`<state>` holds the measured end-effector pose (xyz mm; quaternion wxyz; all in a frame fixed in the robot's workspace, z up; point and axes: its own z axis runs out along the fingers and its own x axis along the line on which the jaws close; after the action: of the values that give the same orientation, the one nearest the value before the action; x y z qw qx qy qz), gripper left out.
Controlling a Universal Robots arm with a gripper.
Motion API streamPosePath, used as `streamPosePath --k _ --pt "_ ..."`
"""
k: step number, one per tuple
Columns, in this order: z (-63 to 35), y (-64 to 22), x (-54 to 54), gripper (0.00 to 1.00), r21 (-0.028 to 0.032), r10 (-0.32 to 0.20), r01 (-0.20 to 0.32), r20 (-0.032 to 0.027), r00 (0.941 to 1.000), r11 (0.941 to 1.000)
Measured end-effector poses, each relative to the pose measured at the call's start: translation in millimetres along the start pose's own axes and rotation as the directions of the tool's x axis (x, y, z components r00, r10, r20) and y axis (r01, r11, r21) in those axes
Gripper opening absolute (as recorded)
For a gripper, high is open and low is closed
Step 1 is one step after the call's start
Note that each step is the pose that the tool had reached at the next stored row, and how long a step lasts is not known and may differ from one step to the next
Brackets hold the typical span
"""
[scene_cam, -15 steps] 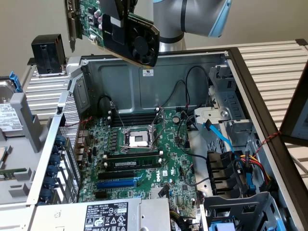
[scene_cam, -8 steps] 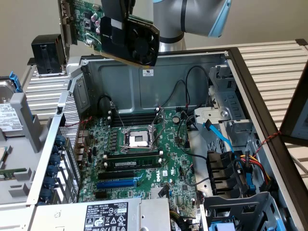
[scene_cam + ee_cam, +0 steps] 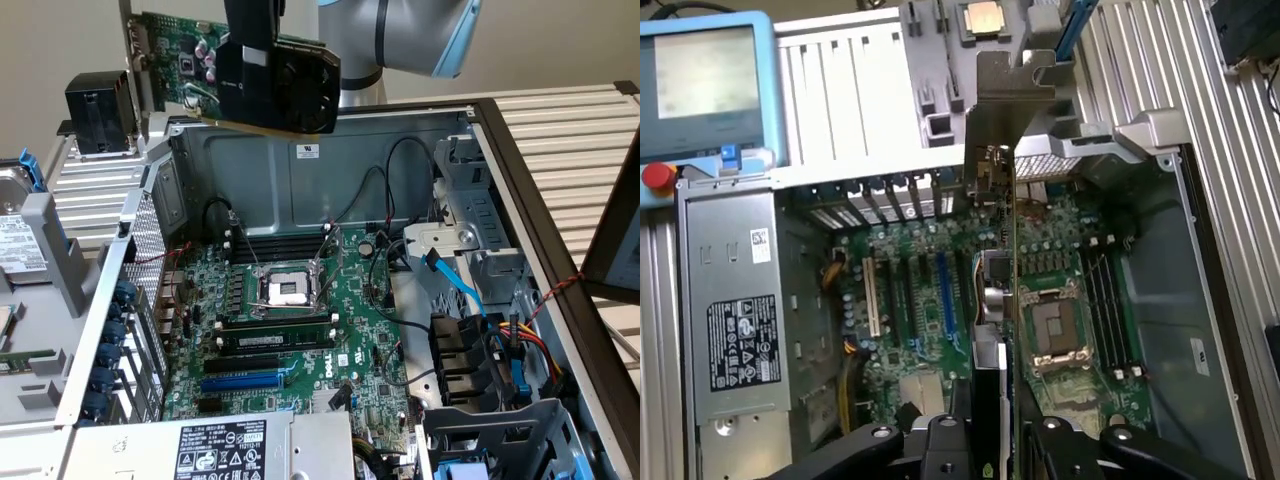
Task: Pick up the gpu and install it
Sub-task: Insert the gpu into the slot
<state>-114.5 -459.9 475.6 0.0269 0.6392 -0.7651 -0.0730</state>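
Note:
The gpu (image 3: 285,95), a green card with a black cooler shroud and a silver end bracket, hangs in the air above the back wall of the open computer case. My gripper (image 3: 254,55) is shut on its upper edge. In the wrist view I see the gpu (image 3: 992,300) edge-on, running out from between my gripper (image 3: 986,440) fingers, with its bracket (image 3: 1015,95) at the far end. Below it lies the large green motherboard (image 3: 340,330) with a blue expansion slot (image 3: 243,381), also seen as the blue slot (image 3: 945,290) just beside the card's edge line.
The case holds a CPU socket (image 3: 284,290), a power supply (image 3: 222,446) at the front, and a drive cage with cables (image 3: 490,370) on the exterior view's right. A perforated rear panel (image 3: 140,300) stands on the exterior view's left. A teach pendant (image 3: 705,90) lies outside the case.

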Motion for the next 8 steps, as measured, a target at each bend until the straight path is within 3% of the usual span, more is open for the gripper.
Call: streamPosePath --k 4,6,8 --pt "0.1 0.0 0.1 0.27 0.034 -0.041 0.041 0.0112 0.9991 0.9986" --pt "0.2 -0.1 0.1 0.27 0.0353 -0.063 0.062 0.0235 0.9977 0.9974" --pt "0.7 0.0 0.1 0.27 0.0348 -0.085 0.084 0.0323 0.9958 0.9958"
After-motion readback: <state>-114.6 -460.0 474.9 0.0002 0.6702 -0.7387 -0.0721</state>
